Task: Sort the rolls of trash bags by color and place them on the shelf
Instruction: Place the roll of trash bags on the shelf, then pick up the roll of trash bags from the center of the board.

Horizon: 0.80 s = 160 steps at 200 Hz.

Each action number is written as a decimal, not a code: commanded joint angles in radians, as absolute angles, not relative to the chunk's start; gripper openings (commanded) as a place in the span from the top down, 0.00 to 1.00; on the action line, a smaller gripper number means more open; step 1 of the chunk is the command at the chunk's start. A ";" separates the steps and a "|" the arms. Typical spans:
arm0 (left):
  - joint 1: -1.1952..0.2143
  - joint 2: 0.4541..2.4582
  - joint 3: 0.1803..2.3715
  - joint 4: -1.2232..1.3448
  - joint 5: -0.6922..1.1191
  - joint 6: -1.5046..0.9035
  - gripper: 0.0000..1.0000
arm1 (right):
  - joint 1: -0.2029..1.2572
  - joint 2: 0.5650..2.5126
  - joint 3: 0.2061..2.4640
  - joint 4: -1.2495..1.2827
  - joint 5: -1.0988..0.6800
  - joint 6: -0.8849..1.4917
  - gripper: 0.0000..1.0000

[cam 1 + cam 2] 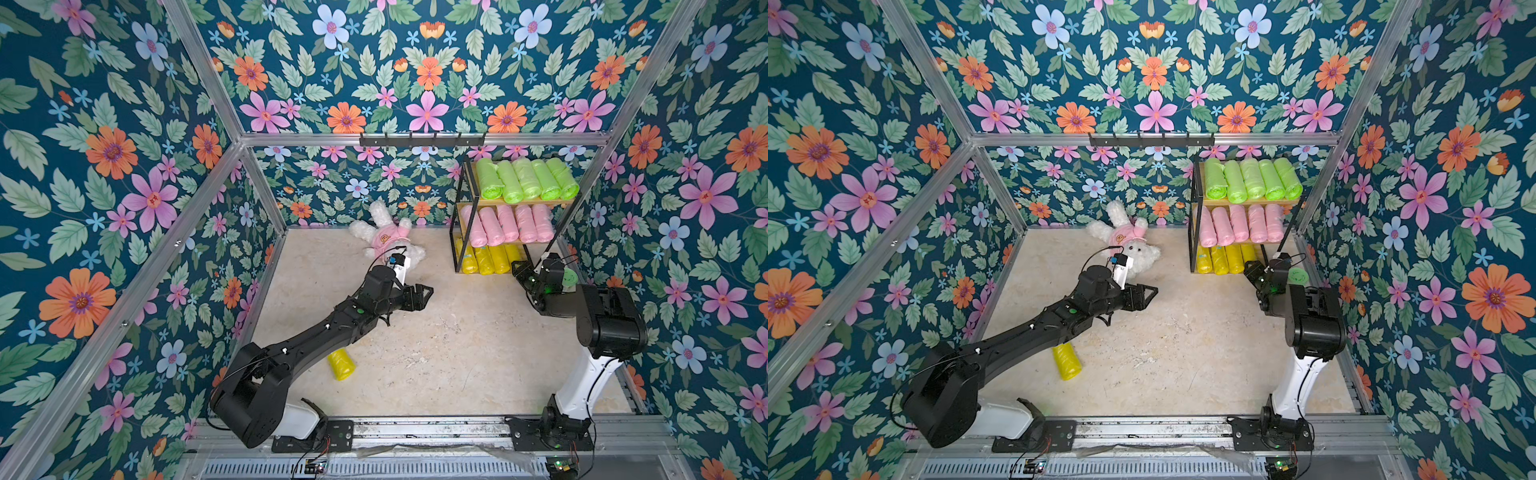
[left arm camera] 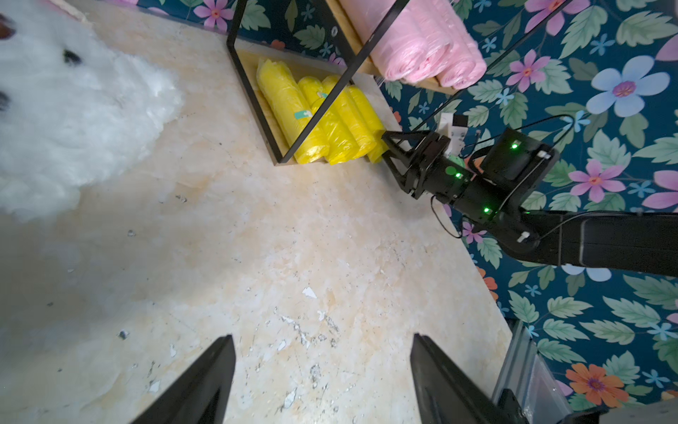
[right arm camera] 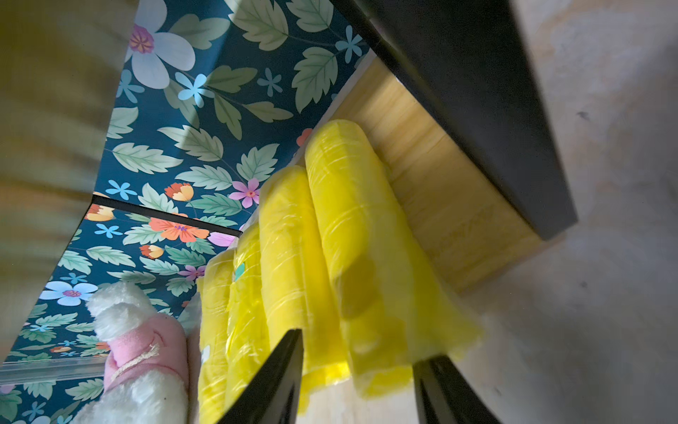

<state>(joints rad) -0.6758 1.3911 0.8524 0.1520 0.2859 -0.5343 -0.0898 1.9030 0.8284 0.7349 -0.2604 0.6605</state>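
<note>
**While one roll lies loose, yellows go on the shelf**

Loose yellow roll (image 1: 341, 364) lies on bench (image 1: 457, 353) under left arm. Left jaws apart, empty. Right jaws apart astride fourth yellow roll (image 3: 345, 205) on shelf (image 1: 519, 202) bottom tier, seemingly unclamped. Next: back out, fetch loose roll. Teal sticker (image 2: 303, 115) unreadable.

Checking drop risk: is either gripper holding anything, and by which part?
Left gripper: nothing, jaws open. Right gripper: jaws straddle the near end of a yellow roll on the shelf's bottom board; whether they grip it cannot be told.
</note>
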 commanded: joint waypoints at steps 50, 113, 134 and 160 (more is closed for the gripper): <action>-0.557 1.203 0.692 -0.043 0.023 -0.475 0.17 | -0.088 1.676 0.658 0.753 -0.206 0.619 0.33; -0.418 0.990 0.584 -0.241 -0.252 -0.513 0.16 | 0.029 1.347 0.491 0.665 -0.107 0.535 0.32; -0.390 0.976 0.568 -0.307 -0.306 -0.554 0.16 | 0.106 1.266 0.477 0.601 -0.045 0.498 0.30; -0.353 0.964 0.551 -0.390 -0.332 -0.602 0.10 | 0.191 1.197 0.450 0.580 -0.021 0.482 0.29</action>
<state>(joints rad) -0.3771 0.9771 0.5621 -0.2798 -0.2512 -0.5472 0.1322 1.2404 0.4652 0.6266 -0.0868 0.5255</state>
